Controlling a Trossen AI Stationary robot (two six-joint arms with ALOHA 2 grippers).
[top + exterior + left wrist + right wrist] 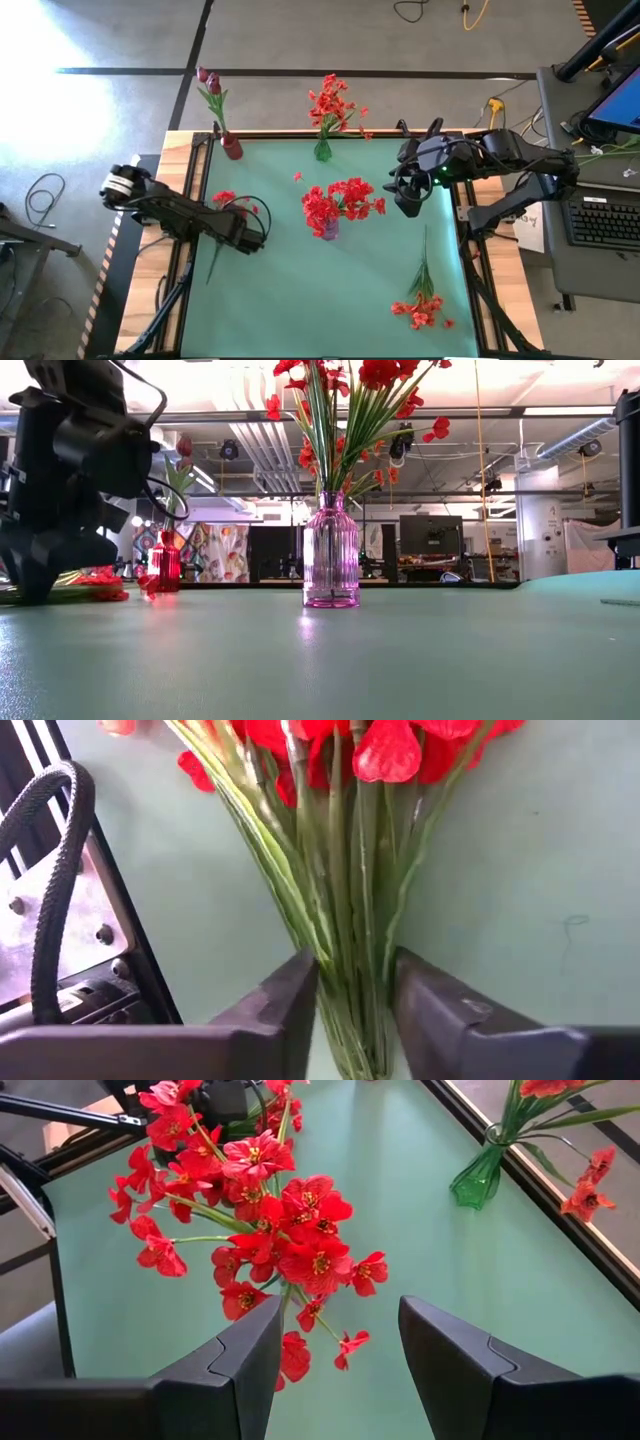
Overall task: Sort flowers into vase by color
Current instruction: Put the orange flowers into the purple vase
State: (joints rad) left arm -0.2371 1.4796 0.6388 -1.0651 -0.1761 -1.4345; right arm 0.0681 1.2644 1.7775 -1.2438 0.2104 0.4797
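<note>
A red-bloomed flower spray (pixel 232 204) lies flat on the green mat at the table's left, and its stem end (pixel 213 264) points toward the near edge. My left gripper (pixel 242 238) is down on it, closing on its green stems (pixel 355 950). My right gripper (pixel 408 196) hangs open high over the far right with nothing between its fingers (pixel 335 1370). A pink vase (pixel 328 228) at mid-table holds red flowers. A green vase (pixel 322 150) with orange-red flowers and a red vase (pixel 232 148) with dark magenta buds stand at the far edge. My left gripper has the spray's bundle of thin green stems (pixel 352 982) between its two closing fingers, a little below the blooms. The fingers come from above, slanting steeply down, and lie across the stems. The spray lies on the mat, its blooms (pixel 95 575) resting beside the gripper.
Another red spray (pixel 422 300) lies on the mat at the near right, blooms toward the near edge. The table's wooden rim (pixel 190 150) and metal frame run close to the left arm. A desk with a keyboard (pixel 605 215) stands right of the table.
</note>
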